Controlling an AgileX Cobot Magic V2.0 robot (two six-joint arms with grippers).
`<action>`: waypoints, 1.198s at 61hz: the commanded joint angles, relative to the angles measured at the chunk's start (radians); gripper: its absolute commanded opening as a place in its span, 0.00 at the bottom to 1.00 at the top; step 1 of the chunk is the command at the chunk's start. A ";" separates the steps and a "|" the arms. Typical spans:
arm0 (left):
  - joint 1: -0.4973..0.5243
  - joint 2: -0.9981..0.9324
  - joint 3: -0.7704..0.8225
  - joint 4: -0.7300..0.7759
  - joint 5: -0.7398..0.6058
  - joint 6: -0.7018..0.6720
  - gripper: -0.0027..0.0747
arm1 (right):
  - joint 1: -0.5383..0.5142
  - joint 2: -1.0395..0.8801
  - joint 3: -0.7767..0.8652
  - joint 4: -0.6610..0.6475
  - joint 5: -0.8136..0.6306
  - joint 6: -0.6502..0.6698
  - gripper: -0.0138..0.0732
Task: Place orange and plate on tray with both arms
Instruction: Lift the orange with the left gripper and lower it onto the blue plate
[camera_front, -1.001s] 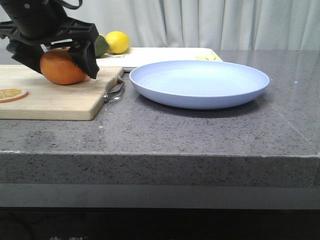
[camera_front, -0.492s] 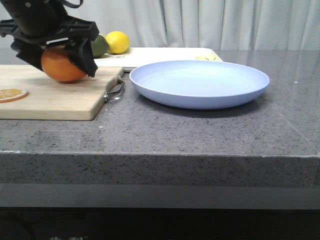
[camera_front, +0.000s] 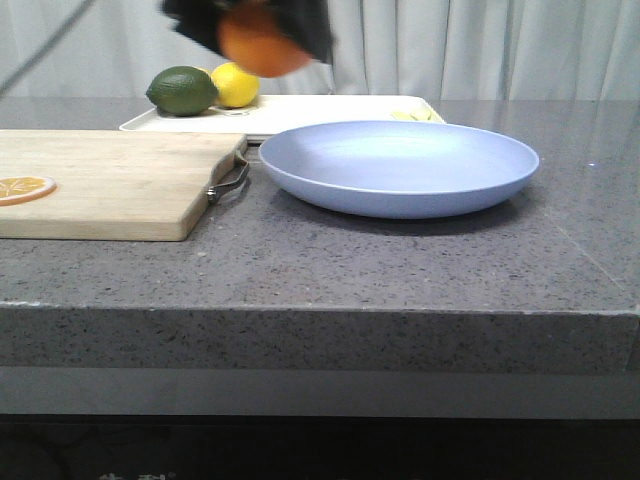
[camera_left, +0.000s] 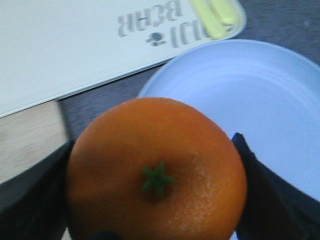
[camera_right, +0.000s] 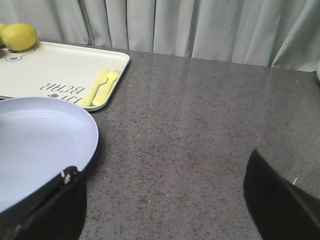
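Observation:
My left gripper (camera_front: 262, 30) is shut on the orange (camera_front: 262, 47) and holds it high in the air at the top of the front view, blurred. In the left wrist view the orange (camera_left: 157, 170) fills the jaws, above the gap between the cream-white tray (camera_left: 65, 45) and the lavender-blue plate (camera_left: 240, 110). The plate (camera_front: 398, 166) sits on the counter in front of the tray (camera_front: 330, 108). My right gripper (camera_right: 160, 200) is open and empty over bare counter beside the plate's rim (camera_right: 75, 125); it does not show in the front view.
A wooden cutting board (camera_front: 110, 180) with a metal handle and an orange slice (camera_front: 22, 187) lies at the left. A green avocado (camera_front: 182, 90) and a yellow lemon (camera_front: 233, 84) sit on the tray's far left. Yellow cutlery (camera_right: 101, 86) lies at the tray's right end. Curtains hang behind.
My left gripper has lifted the orange off the cutting board and carried it up and to the right, toward the tray. The avocado, partly hidden before, now shows fully.

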 joint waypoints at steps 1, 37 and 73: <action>-0.058 -0.008 -0.034 -0.010 -0.150 -0.007 0.35 | -0.005 0.009 -0.037 0.002 -0.087 -0.004 0.90; -0.105 0.111 -0.034 -0.012 -0.252 -0.007 0.65 | -0.005 0.009 -0.034 0.002 -0.088 -0.004 0.90; -0.105 0.084 -0.034 -0.012 -0.242 -0.007 0.81 | -0.005 0.009 -0.034 0.002 -0.089 -0.004 0.90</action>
